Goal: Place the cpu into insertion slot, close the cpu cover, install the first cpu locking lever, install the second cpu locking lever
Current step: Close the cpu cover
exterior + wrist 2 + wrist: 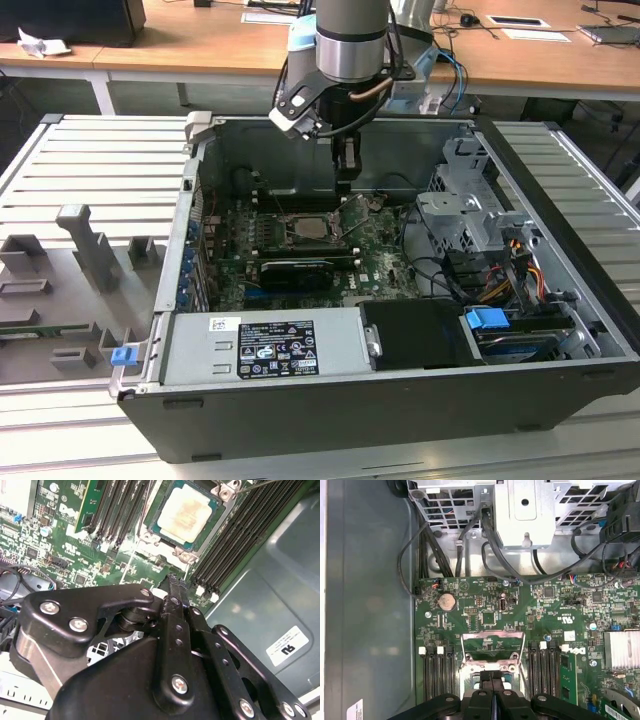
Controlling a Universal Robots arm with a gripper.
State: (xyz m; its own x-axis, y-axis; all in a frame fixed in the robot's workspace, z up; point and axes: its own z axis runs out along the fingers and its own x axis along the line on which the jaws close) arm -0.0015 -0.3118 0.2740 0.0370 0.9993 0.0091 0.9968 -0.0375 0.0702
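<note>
Tool (345, 175), fingers (175, 600) pressed together on nothing, hovers inside the open computer case (300, 410) above the green motherboard (385, 245), just beside the insertion slot (181, 554) where the cpu (185, 512) lies seated with its pale top showing.

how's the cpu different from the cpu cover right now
The cpu is a solid pale plate with a brownish stain. The cpu cover is a silver frame with a wide window, and the green board shows through it. The cpu lies flat in the socket between the memory slots, while the cpu cover appears to stand open, off the socket. Both are square and metallic.
</note>
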